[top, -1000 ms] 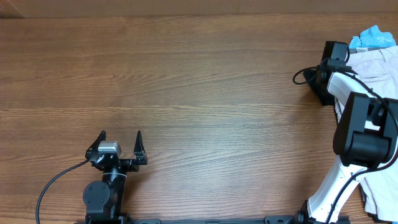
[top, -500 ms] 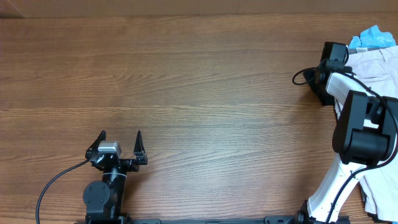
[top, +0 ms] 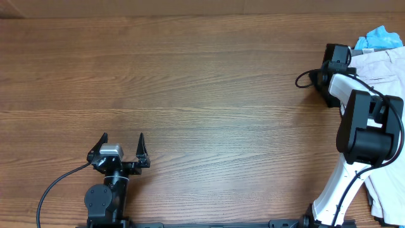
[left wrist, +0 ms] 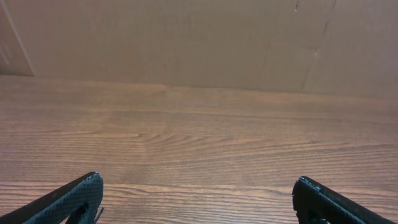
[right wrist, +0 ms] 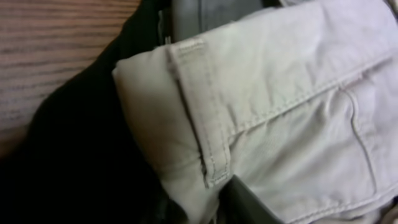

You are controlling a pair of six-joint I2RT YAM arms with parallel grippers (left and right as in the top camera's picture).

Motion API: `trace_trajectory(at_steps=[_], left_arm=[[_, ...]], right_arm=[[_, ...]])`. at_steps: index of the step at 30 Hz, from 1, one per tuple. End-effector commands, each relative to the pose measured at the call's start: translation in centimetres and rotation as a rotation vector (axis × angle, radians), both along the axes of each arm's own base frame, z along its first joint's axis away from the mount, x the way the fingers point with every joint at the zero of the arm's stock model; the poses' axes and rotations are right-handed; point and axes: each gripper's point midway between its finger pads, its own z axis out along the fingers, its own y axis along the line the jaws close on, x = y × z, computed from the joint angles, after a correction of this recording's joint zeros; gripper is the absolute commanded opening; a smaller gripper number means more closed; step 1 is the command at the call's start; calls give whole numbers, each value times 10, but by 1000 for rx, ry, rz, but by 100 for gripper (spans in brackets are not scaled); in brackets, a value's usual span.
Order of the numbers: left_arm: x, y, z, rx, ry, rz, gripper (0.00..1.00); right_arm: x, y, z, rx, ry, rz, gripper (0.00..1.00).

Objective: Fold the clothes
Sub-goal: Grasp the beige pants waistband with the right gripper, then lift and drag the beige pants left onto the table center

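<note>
The cream-beige trousers [top: 380, 63] lie bunched at the table's far right edge. In the right wrist view they fill the frame [right wrist: 280, 99], with a belt loop and stitched seams showing. My right gripper [top: 338, 60] is at their left edge. Its fingers [right wrist: 208, 208] sit close together with a fold of the cream cloth between them, not yet pinched; only one grey finger shows clearly. My left gripper [top: 122, 142] is open and empty near the front left, its fingertips [left wrist: 198, 199] wide apart over bare wood.
A black garment [right wrist: 81, 143] lies under and left of the trousers, and a grey one [right wrist: 211, 12] behind them. A blue cloth [top: 380, 37] sits at the far right corner. More pale cloth [top: 380, 190] hangs at the front right beside my right arm.
My right gripper has shifted slightly left at the trousers' edge. The left arm has not moved.
</note>
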Motion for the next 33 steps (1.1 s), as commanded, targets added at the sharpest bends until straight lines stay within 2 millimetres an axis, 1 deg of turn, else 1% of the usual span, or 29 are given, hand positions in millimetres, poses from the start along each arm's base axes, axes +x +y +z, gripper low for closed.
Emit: trace_trajectory(at_steps=[1, 6, 8, 10, 13, 20, 23, 25, 28, 33], left_arm=[[0, 4, 0, 27, -5, 18, 100], [0, 4, 0, 27, -5, 18, 100], [0, 4, 0, 27, -5, 18, 100], [0, 4, 0, 27, -5, 18, 100], [0, 4, 0, 27, -5, 18, 100], [0, 4, 0, 27, -5, 18, 100], [0, 4, 0, 27, -5, 18, 100], [0, 4, 0, 27, -5, 18, 100], [0, 4, 0, 27, -5, 18, 100], [0, 4, 0, 27, -5, 18, 100]], right_arm=[[-4, -7, -13, -4, 30, -13, 15], [-3, -6, -13, 2, 12, -24, 4], [-2, -5, -12, 5, -7, -41, 4], [0, -7, -6, -10, -46, -75, 4], [2, -9, 11, -27, -131, -138, 4], [11, -6, 60, -19, -273, -162, 4], [9, -7, 77, -21, -313, -185, 4], [4, -12, 91, -29, -382, -255, 4], [2, -12, 105, -20, -433, -282, 4], [-2, -14, 123, -35, -466, -297, 4]])
